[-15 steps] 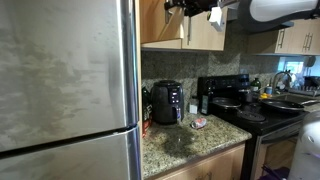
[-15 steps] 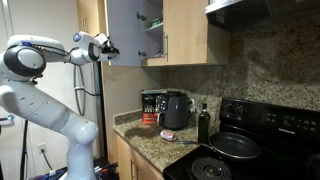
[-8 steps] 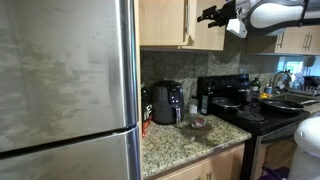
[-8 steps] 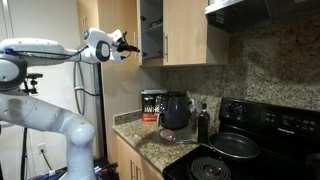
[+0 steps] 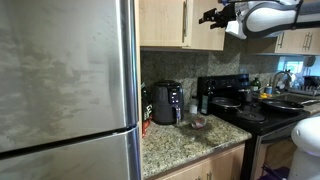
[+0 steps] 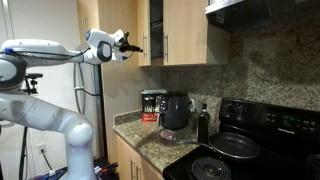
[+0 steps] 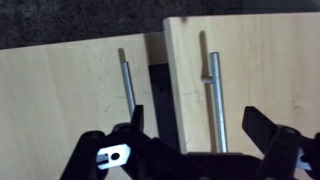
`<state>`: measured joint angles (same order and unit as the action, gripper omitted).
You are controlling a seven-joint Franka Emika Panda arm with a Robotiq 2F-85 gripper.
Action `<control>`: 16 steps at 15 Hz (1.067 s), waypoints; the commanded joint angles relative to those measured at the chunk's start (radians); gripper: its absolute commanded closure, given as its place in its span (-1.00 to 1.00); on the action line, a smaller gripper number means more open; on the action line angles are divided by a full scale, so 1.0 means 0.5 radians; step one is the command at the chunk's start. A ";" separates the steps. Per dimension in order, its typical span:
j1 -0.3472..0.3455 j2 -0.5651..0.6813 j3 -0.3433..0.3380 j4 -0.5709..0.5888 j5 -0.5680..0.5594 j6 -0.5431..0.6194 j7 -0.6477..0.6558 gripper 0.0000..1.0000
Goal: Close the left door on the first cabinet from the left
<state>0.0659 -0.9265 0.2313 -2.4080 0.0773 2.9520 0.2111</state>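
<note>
In an exterior view, the tall flat light maple-wood left door (image 5: 160, 22) of the two-door maple wall cabinet (image 5: 205, 38) looks almost flush. My hand (image 5: 213, 16) is up near the cabinet's right side.

In an exterior view, the door (image 6: 144, 30) stands slightly ajar, with my hand (image 6: 133, 47) near its free edge.

In the wrist view, the hand (image 7: 195, 118) is spread wide and empty. The slim silver bar handle (image 7: 127, 85) is left of a dark gap. I judge the panel stiff, light and smooth, so I'd push flat beside the handle rather than grip it.

The door (image 7: 60, 100) is pale maple with a silver handle (image 7: 128, 85), the counter (image 5: 185, 142) speckled brown granite, the stove (image 6: 262, 122) black, the fridge (image 5: 60, 80) brushed grey.
</note>
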 commanded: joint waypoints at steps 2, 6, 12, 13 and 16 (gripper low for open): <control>-0.524 0.368 -0.056 0.258 -0.036 0.230 0.054 -1.00; -1.105 0.517 0.116 0.473 -0.028 0.160 0.350 -1.00; -0.566 0.452 -0.114 0.342 0.089 0.017 0.201 -1.00; -0.453 0.428 -0.123 0.306 0.126 0.024 0.218 -1.00; -0.157 0.406 -0.096 0.229 0.262 -0.005 0.301 -1.00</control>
<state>-0.1356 -0.6915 0.1860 -2.2346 0.1460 2.9728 0.3499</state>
